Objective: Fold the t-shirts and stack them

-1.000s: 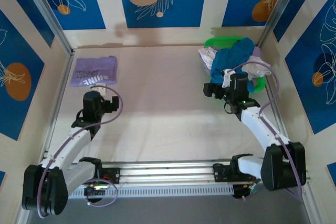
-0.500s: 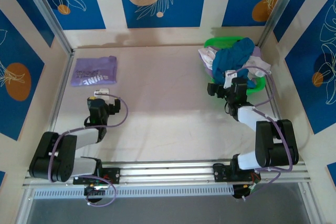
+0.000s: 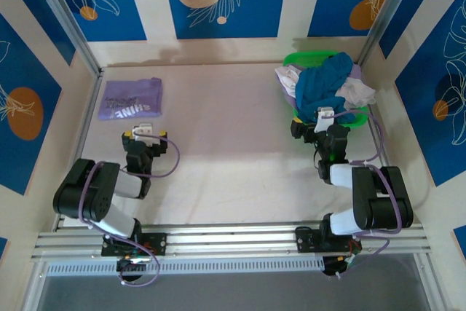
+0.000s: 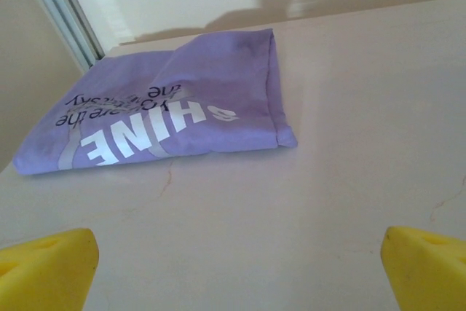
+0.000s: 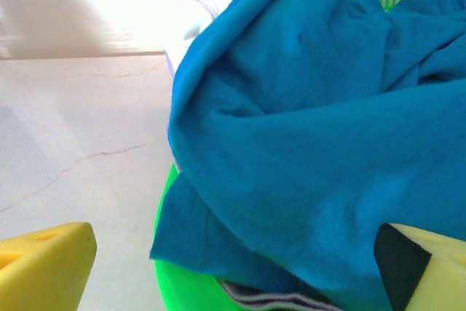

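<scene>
Left gripper (image 4: 237, 267) spread wide, white-lettered lavender t-shirt (image 4: 167, 114) folded flat

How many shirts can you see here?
3 at least: a purple shirt folded at the table's far left, a teal shirt heaped in the green basket, and a white shirt beside it. More may be hidden.

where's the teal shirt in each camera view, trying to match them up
Top external: the teal shirt sits at the far right of the table, heaped on the green basket, just beyond the right arm.
Right wrist: the teal shirt spreads across the centre and right, draping over the basket's near rim.
Shared landmark: the green basket under it.
</scene>
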